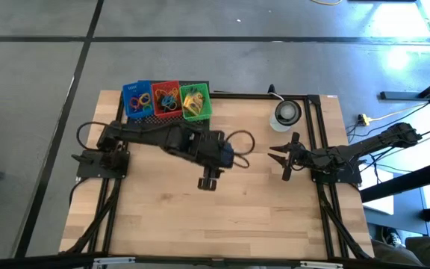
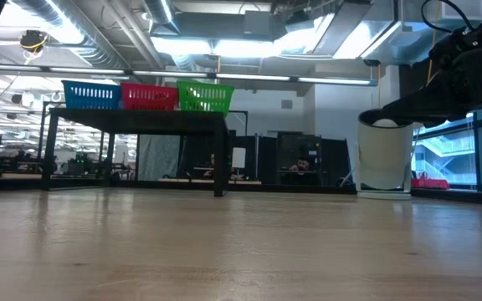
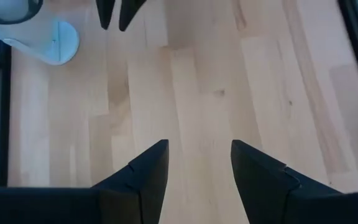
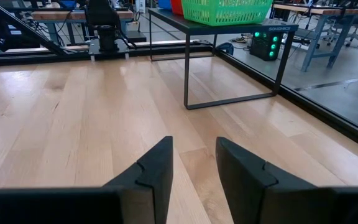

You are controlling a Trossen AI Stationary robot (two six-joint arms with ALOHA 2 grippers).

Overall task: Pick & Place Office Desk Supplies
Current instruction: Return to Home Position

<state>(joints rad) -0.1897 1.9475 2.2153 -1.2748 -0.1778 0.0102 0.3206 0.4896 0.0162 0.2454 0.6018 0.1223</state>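
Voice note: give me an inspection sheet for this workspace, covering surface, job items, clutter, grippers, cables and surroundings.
Surface: wooden table, light planks.
Job's things: blue bin, red bin and green bin side by side on the black rack; rubber bands in the red bin, crayon boxes in the green bin.
Clutter: tall white cylinder with a dark rim, far right of the table.
Grippers: left gripper open over mid-table; right gripper open near the right edge; both empty.
Cables: yellow cable on the floor, right.
Surroundings: grey floor; people: some seated in the background.
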